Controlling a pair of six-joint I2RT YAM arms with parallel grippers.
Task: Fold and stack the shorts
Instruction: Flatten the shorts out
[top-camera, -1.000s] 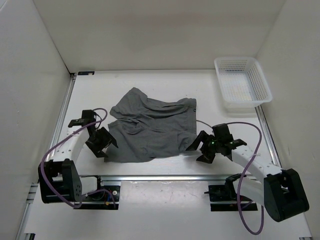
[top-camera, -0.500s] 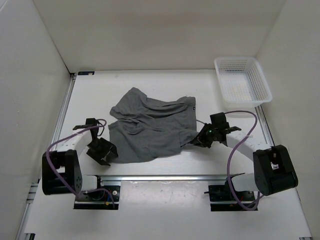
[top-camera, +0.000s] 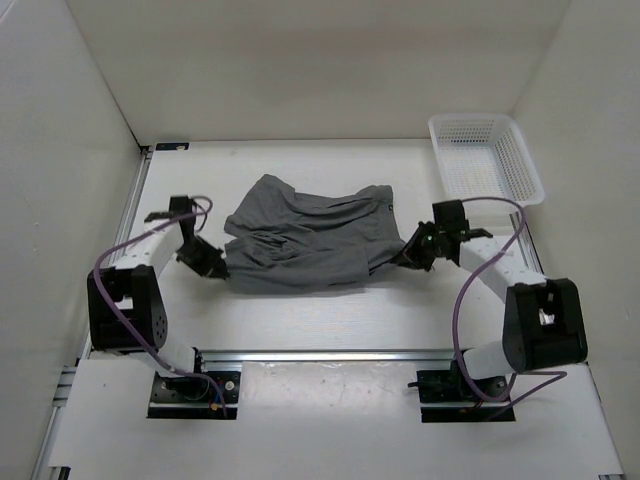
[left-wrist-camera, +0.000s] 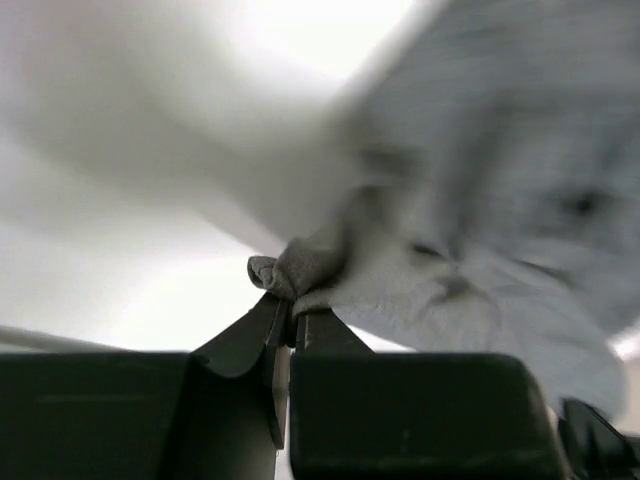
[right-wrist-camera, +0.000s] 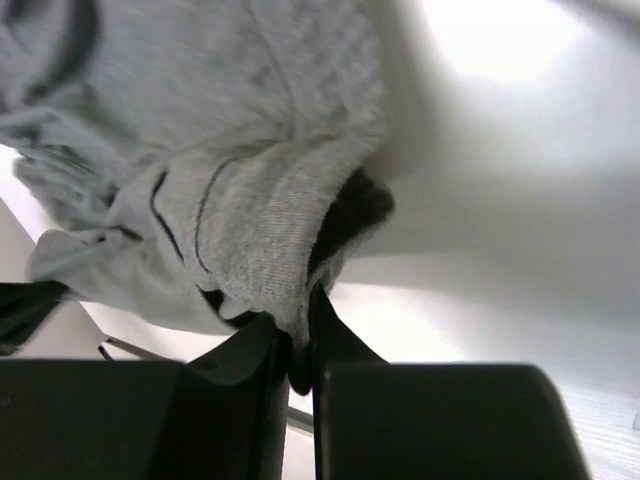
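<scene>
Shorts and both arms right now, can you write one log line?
shorts: rumpled, not folded | left gripper: jaws shut on shorts' left edge | right gripper: jaws shut on shorts' right edge | basket: far right, apart

The plain mid-grey shorts (top-camera: 300, 240) are laid rumpled across the middle of the table (top-camera: 300, 310), spread wide, with both side edges bunched, pinched and drawn taut.

White basket, white table, white walls.
A white mesh basket (top-camera: 487, 210) sits upright in the far right corner of the white table (top-camera: 320, 315), close to the right wall. Plain white panels (top-camera: 300, 60) enclose the table on three sides. A metal rail (top-camera: 330, 355) runs along its near edge.
</scene>
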